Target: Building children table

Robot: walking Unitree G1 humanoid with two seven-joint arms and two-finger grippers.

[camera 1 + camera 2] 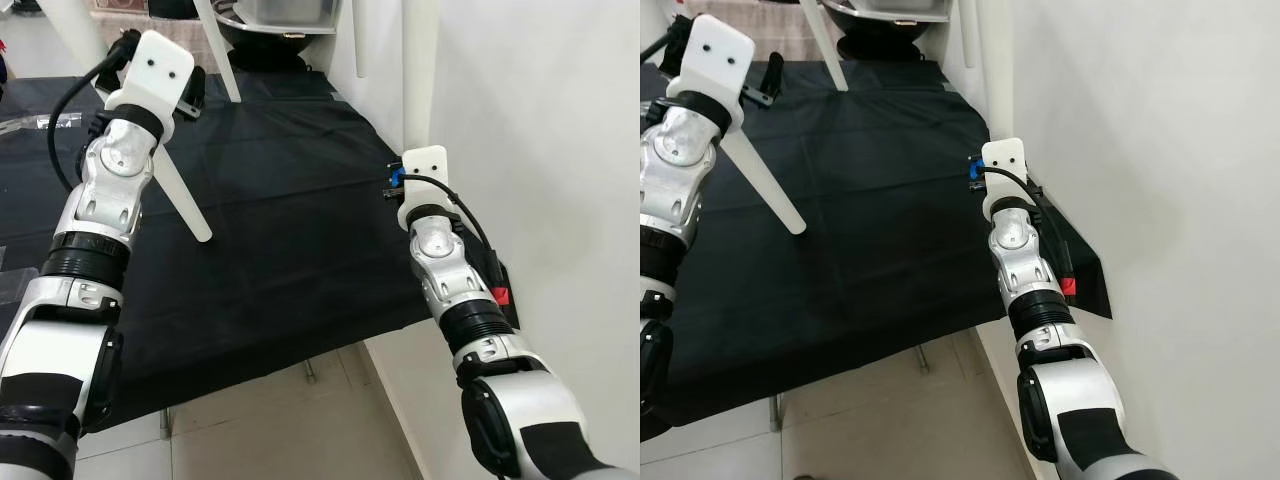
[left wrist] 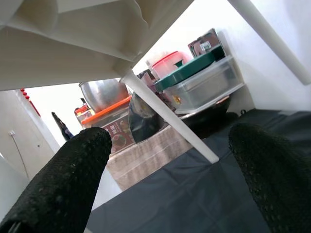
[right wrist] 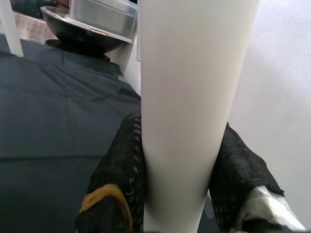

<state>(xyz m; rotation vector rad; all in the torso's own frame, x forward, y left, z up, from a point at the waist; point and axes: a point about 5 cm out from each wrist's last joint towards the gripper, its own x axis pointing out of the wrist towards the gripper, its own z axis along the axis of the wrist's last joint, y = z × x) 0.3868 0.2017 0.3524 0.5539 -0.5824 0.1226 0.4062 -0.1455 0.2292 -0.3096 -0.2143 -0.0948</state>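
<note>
right tool (image 3: 177,194) tips behind white leg (image 3: 189,97) | leg top cut off | tabletop (image 2: 73,43) cropped

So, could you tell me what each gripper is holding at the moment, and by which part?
The right gripper clamps a white table leg across its shaft. The left gripper is open, holding nothing.

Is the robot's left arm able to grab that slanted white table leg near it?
Probably yes. The left gripper is open, and the white leg slants down onto the black cloth right beside that arm, with nothing between them. The right gripper already clamps another leg.
</note>
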